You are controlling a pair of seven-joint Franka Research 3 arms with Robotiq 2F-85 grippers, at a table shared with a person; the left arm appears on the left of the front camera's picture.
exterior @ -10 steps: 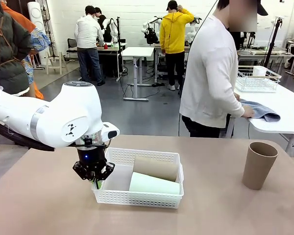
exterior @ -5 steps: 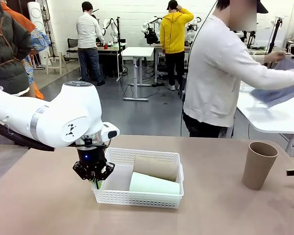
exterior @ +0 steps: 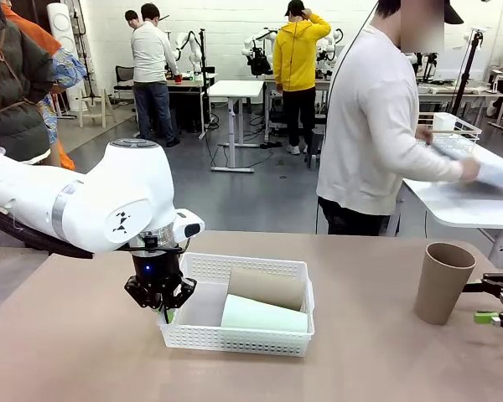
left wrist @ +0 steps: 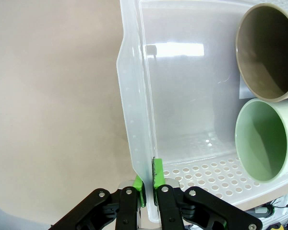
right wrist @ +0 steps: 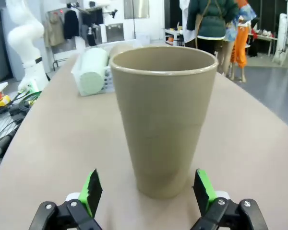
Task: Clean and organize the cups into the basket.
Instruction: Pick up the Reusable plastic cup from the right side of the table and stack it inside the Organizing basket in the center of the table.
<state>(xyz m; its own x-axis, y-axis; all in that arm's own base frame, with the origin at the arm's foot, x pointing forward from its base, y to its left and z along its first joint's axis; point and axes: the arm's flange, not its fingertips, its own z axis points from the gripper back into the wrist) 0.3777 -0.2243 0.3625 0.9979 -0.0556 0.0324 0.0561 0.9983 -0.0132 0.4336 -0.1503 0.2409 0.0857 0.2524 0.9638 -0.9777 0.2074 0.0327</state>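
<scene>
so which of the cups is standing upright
The tan cup standing alone on the table, just in front of the open right gripper. The other tan cup and the mint green cup lie on their sides in the basket.

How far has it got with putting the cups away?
Done: a tan cup and the mint cup lie on their sides in the basket. In hand: the left gripper is shut on the basket's wall, and the right gripper, open, is lined up with the upright tan cup on the table. Left: grasping that cup and putting it in the basket.
</scene>
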